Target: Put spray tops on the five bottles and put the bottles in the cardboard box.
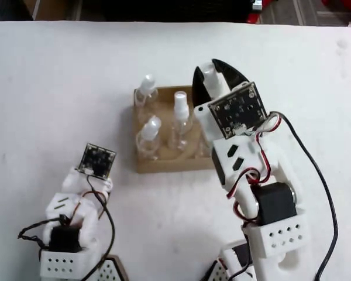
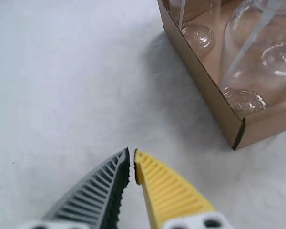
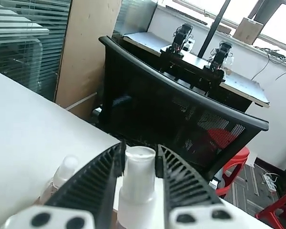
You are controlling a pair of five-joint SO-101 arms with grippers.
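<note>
The cardboard box (image 1: 164, 165) lies mid-table with three clear bottles upright in it, each with a white spray top (image 1: 147, 85) (image 1: 180, 100) (image 1: 151, 124). My right gripper (image 1: 215, 76) hangs over the box's far right corner, shut on the white spray top (image 3: 138, 177) of another bottle. That bottle's body is hidden under the wrist. Beside it stands another topped bottle (image 3: 66, 168). My left gripper (image 2: 132, 156) is shut and empty, low over the bare table just off the box's near left corner (image 2: 238, 131).
The left arm (image 1: 76, 211) sits folded at the table's near left. The right arm (image 1: 263, 199) and its cables cover the box's right side. A black mesh chair (image 3: 181, 109) stands beyond the table's far edge. White tabletop surrounds the box.
</note>
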